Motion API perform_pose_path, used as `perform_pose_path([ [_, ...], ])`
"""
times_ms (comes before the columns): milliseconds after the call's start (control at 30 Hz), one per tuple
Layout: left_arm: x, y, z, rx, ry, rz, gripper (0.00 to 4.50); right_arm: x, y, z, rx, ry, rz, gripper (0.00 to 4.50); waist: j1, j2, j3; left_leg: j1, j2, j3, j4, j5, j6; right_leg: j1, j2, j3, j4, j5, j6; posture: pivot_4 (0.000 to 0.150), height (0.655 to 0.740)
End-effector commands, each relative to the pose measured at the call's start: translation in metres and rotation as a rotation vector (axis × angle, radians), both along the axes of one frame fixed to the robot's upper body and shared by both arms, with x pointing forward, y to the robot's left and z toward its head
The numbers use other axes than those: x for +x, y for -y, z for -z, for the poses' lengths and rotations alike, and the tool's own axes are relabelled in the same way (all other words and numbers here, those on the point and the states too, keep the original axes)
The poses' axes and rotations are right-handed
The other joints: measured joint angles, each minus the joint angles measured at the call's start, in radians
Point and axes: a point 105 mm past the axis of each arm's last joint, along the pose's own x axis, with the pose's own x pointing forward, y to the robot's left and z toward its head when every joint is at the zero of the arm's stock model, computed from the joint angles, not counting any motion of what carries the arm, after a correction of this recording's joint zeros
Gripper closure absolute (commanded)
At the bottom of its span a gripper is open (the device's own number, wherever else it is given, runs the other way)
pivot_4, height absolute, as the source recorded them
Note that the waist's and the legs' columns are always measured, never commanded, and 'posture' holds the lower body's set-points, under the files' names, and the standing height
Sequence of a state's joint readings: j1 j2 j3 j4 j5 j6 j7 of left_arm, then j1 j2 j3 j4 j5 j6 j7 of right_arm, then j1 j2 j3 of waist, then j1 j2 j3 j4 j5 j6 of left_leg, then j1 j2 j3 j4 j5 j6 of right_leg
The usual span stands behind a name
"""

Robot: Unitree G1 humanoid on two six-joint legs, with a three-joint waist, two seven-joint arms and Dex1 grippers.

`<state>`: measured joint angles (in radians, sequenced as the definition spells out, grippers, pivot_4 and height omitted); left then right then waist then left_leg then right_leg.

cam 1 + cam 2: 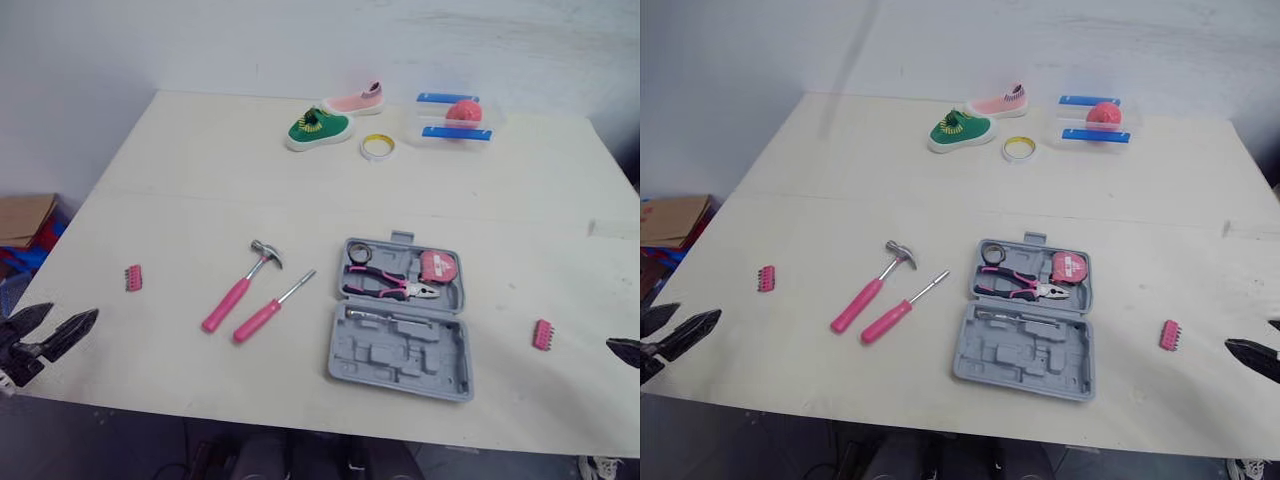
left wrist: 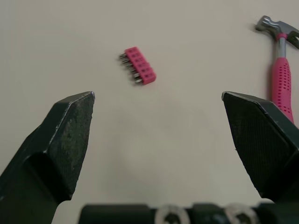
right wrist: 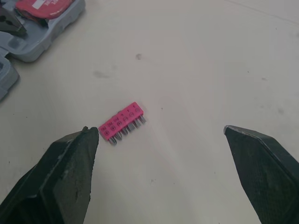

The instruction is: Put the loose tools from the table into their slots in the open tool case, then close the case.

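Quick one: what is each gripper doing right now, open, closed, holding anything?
Left gripper: open, empty, facing the left bit holder.
Right gripper: open, empty, facing the right bit holder.

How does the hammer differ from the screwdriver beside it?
The hammer ends in a metal claw head; the screwdriver ends in a thin straight shaft. The hammer lies farther from the tool case than the screwdriver. Both have pink handles and lie loose on the table, slanted alike.
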<state>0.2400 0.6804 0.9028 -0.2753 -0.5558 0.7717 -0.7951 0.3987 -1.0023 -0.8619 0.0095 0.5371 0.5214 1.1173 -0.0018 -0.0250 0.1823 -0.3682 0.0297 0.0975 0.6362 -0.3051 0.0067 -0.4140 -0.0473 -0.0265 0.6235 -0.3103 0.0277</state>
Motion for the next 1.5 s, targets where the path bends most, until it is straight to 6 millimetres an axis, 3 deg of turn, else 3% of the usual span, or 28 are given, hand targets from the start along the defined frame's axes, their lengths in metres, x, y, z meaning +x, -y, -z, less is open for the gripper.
perform_pose_path([
  [33,0.004,0.009,-0.006,0.003,0.016,0.016,0.09,0.004,-0.002,-0.008,-0.036,0.017,-0.029,0.0,0.0,0.0,0.0,0.001,0.0,0.0,-0.001,0.001,0.0,0.0,0.0,-0.001,0.001,0.005,0.008,0.15,0.7304],
  [133,0.012,0.042,-0.01,-0.006,-0.012,0.153,0.09,0.01,-0.017,-0.014,-0.046,0.034,-0.092,0.0,-0.001,0.0,0.0,0.001,0.001,-0.001,-0.004,0.003,0.001,-0.002,0.0,-0.003,0.002,0.004,0.008,0.15,0.7304],
  [200,0.019,0.066,-0.006,0.01,-0.073,0.242,0.09,0.019,-0.039,-0.024,-0.032,0.078,-0.16,0.0,-0.001,0.001,0.001,0.0,0.001,-0.001,-0.004,0.003,0.0,-0.002,0.0,-0.004,0.002,0.004,0.008,0.15,0.7304],
  [300,0.032,0.081,0.007,0.113,-0.189,0.262,0.09,0.03,-0.096,-0.04,0.043,0.153,-0.321,0.0,-0.007,0.001,0.001,0.001,0.001,-0.001,-0.004,0.005,0.0,-0.002,0.0,-0.003,0.004,0.005,0.008,0.15,0.7304],
  [367,0.037,0.087,0.01,0.14,-0.209,0.273,0.09,0.032,-0.12,-0.045,0.053,0.167,-0.392,0.0,-0.01,0.002,0.001,0.001,0.001,-0.001,-0.004,0.007,-0.001,-0.001,0.001,-0.003,0.005,0.005,0.008,0.15,0.7304],
  [500,0.056,0.109,0.024,0.158,-0.255,0.312,0.09,0.03,-0.203,-0.065,0.123,0.234,-0.694,0.0,-0.011,0.002,0.002,0.001,0.001,-0.001,-0.003,0.008,-0.001,-0.001,0.002,-0.003,0.005,0.006,0.009,0.15,0.7304],
  [667,0.078,0.124,0.046,0.141,-0.253,0.328,0.09,0.023,-0.259,-0.073,0.18,0.268,-0.93,0.0,-0.008,0.0,0.002,-0.001,0.0,-0.002,-0.003,0.009,0.0,-0.002,0.002,-0.004,0.004,0.008,0.01,0.15,0.7304],
  [833,0.091,0.127,0.052,0.135,-0.268,0.314,0.09,0.024,-0.274,-0.071,0.178,0.256,-0.999,0.0,0.013,-0.001,0.001,-0.001,0.0,-0.004,0.0,0.009,0.0,-0.001,0.0,-0.007,0.004,0.008,0.01,0.15,0.7304],
  [867,0.093,0.133,0.053,0.136,-0.259,0.348,0.33,0.024,-0.277,-0.072,0.18,0.265,-1.012,0.0,0.013,-0.001,0.001,-0.001,0.0,-0.004,0.0,0.009,0.001,-0.001,-0.001,-0.007,0.004,0.008,0.009,0.15,0.7304],
  [967,0.092,0.146,0.056,0.15,-0.25,0.414,1.25,0.027,-0.282,-0.076,0.182,0.285,-1.026,0.0,0.011,0.0,0.001,0.0,0.0,-0.004,0.0,0.011,0.002,-0.001,-0.002,-0.008,0.004,0.01,0.007,0.15,0.7304],
  [1167,0.091,0.142,0.053,0.154,-0.231,0.394,3.89,0.027,-0.281,-0.076,0.175,0.285,-1.022,0.0,0.004,0.0,0.001,-0.001,0.0,-0.005,0.0,0.011,0.001,-0.001,-0.003,-0.01,0.004,0.01,0.006,0.15,0.7304],
  [1333,0.098,0.133,0.004,0.2,-0.09,0.43,4.0,0.026,-0.277,-0.075,0.164,0.279,-1.008,0.0,0.0,-0.001,0.002,-0.002,0.0,-0.006,-0.001,0.011,0.001,-0.001,-0.003,-0.012,0.004,0.01,0.006,0.15,0.7304],
  [1400,0.079,0.164,-0.03,0.225,-0.014,0.696,4.0,0.022,-0.271,-0.069,0.131,0.23,-1.001,0.0,-0.001,-0.002,0.003,-0.003,0.0,-0.007,-0.001,0.011,0.0,-0.002,-0.003,-0.012,0.004,0.01,0.005,0.15,0.7304],
  [1500,0.063,0.198,-0.043,0.299,0.004,0.95,4.0,0.016,-0.26,-0.063,0.115,0.171,-0.967,0.0,0.007,-0.001,0.003,-0.005,0.0,-0.007,-0.001,0.011,0.0,-0.002,-0.004,-0.014,0.003,0.009,0.005,0.15,0.7304],
])
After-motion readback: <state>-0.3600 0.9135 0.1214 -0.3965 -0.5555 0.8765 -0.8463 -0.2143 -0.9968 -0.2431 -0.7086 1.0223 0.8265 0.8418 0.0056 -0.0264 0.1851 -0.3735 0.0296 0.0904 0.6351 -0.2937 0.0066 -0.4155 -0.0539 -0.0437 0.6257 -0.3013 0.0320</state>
